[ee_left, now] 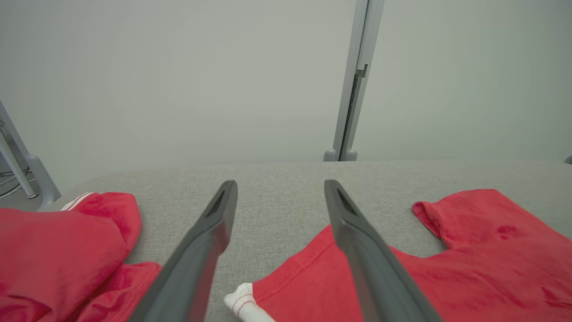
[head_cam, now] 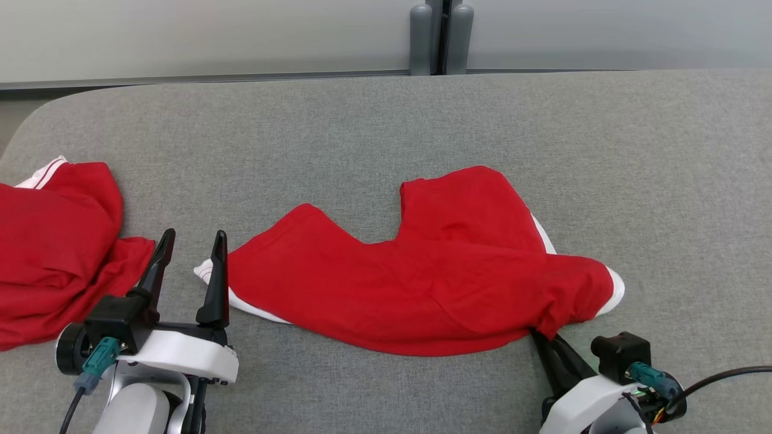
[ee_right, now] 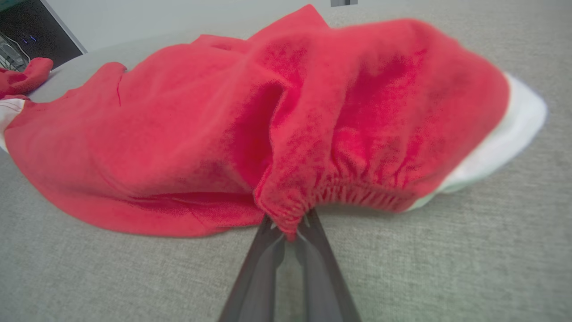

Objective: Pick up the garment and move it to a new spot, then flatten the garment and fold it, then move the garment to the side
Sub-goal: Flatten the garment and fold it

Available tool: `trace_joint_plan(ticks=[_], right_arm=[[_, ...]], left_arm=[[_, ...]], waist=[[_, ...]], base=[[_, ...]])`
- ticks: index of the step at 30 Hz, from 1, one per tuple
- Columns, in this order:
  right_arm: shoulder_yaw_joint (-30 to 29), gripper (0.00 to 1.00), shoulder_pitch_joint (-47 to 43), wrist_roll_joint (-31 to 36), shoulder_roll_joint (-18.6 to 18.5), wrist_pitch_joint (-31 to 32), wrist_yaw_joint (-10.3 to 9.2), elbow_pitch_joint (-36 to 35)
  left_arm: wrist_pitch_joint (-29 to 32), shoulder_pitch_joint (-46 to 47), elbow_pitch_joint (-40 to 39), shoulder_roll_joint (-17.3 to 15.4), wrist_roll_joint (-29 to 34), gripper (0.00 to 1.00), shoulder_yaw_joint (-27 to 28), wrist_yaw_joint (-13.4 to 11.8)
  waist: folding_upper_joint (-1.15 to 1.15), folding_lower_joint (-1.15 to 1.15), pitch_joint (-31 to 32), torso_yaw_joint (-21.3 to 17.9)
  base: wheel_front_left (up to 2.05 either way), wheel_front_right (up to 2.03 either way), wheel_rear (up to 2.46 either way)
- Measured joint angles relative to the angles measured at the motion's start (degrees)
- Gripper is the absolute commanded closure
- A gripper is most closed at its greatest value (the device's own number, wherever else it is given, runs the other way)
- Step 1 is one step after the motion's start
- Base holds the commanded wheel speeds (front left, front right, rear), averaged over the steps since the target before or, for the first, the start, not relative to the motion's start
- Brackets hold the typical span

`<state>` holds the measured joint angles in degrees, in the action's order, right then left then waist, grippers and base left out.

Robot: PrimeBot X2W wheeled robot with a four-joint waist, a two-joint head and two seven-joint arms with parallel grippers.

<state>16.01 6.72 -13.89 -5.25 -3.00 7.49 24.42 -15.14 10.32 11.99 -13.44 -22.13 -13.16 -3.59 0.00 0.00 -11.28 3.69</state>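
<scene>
2 red garments — centre garment (head_cam: 422,289), left-edge garment (head_cam: 54,253); 2 grippers — left gripper (head_cam: 194,236), right gripper (head_cam: 544,342); 1 grey table (head_cam: 362,132).

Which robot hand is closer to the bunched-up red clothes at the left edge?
Left. The left gripper stands open just beside the bunched-up red clothes; the right gripper is far across, pinching the middle garment at its edge.

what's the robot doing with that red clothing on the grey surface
The robot's right gripper is pinched shut on the gathered edge of the red shorts, which lie rumpled on the grey surface. Its left gripper is open at the shorts' other end, holding nothing. A second red garment lies in a heap at the far left.
</scene>
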Motion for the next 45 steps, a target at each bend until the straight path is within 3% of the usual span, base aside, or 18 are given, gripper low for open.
trace_joint_plan(ticks=[6, 12, 19, 26, 36, 45], right_arm=[[-0.59, 1.0, 0.4, -0.93, -0.26, -2.96, 0.01, -1.77], [-4.44, 1.0, -3.16, -0.65, -0.24, -2.58, 0.0, -10.85], [-11.55, 1.0, -12.29, 0.52, 0.62, 6.01, 0.0, -25.54], [-15.28, 1.0, -15.71, 1.45, 1.4, 13.34, 0.01, -33.53], [-16.53, 1.0, -9.43, -0.21, 1.12, 15.83, 0.0, -31.83], [-16.05, 1.0, 4.21, -2.37, -0.05, 15.77, 0.0, -23.56]], left_arm=[[0.0, 0.14, -0.2, 0.35, 0.68, 0.0, 0.76, 0.09], [0.0, -0.75, -0.99, 0.24, 1.0, 0.0, 1.46, 0.15], [0.0, -1.86, -1.96, -0.1, 1.02, 0.0, 2.12, -0.29], [0.01, -1.86, -2.5, -0.15, 1.02, 0.0, 1.8, -0.6], [0.34, 1.44, -2.53, 0.91, 1.49, 0.0, -0.52, 0.0], [0.24, 8.36, -1.41, 3.87, 2.25, 0.0, -2.64, 1.59]], waist=[[0.0, 0.0, 0.46, -0.53], [0.0, 0.0, 1.53, -2.02], [0.0, 0.0, 3.04, -4.41], [0.0, 0.0, 3.0, -5.5], [0.0, 0.0, -0.25, -3.3], [0.0, 0.0, -6.41, 1.09]], base=[[0.0, 0.0, 0.0], [0.0, 0.0, 0.0], [0.0, 0.0, 0.0], [0.0, 0.0, 0.0], [0.0, 0.0, 0.0], [0.0, 0.0, 0.0]])
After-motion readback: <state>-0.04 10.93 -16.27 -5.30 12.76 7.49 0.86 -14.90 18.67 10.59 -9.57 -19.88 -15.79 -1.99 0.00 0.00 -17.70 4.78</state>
